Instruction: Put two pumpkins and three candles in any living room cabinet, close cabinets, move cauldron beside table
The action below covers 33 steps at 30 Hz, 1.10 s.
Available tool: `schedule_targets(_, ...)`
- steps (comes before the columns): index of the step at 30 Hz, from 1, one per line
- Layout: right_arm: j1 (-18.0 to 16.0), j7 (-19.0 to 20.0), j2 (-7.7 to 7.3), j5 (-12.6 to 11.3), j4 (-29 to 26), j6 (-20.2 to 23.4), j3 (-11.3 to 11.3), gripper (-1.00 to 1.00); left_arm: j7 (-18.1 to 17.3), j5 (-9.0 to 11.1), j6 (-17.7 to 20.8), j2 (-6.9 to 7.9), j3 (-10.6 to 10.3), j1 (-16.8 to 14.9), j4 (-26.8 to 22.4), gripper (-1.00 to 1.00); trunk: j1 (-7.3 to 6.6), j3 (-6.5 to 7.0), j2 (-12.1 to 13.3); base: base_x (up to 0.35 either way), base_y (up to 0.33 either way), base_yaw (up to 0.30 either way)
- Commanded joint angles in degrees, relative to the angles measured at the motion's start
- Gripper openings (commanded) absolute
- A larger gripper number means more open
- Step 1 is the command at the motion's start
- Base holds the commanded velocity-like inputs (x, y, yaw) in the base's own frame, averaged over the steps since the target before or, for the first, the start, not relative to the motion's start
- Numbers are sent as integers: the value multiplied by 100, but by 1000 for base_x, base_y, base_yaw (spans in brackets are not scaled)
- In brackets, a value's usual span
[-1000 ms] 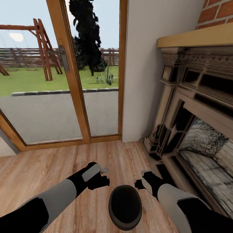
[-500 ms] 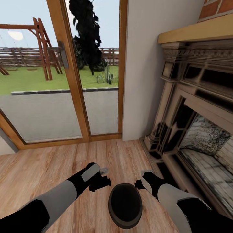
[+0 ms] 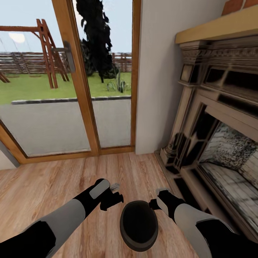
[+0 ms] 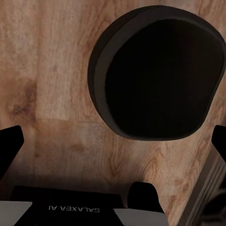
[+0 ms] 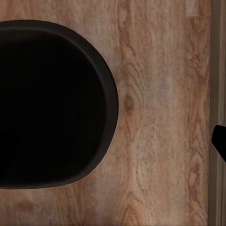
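- Wooden floorboards (image 3: 53, 186) run ahead of us in the head view to a glazed door (image 3: 71, 82) with a timber frame, a lawn and swing set beyond it; a carved fireplace (image 3: 215, 118) stands along the wall to our right. Low down between our two arms sits the cauldron (image 3: 139, 225), upright on the floor, its dark mouth facing up. Our left gripper (image 3: 114, 197) hangs just beside its rim on one side and our right gripper (image 3: 156, 200) just beside it on the other; we cannot tell from here whether either touches it.
- From the left wrist view, we see the cauldron (image 4: 157, 75) from above on the boards, with the dark fingertips (image 4: 9, 143) spread far apart at the picture's edges, gripping nothing.
- From the right wrist view, the cauldron (image 5: 47, 103) takes one side and bare floor (image 5: 160, 117) the other. One fingertip (image 5: 219, 140) shows at the edge, so we cannot tell how wide that gripper stands.
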Motion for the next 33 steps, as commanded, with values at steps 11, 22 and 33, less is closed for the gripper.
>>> schedule_targets(11,0,0,0,0,0,0,0,100,0,-3,-89,-11,-2,0,8,100,242,-198,-443,0,0,0)
schedule_targets(22,0,0,0,0,0,0,0,100,0,-3,-90,-11,-2,0,7,100,484,-395,-884,0,0,0)
schedule_targets(33,0,0,0,0,0,0,0,100,0,4,-90,-25,-2,1,3,100,725,-593,-1325,0,0,0)
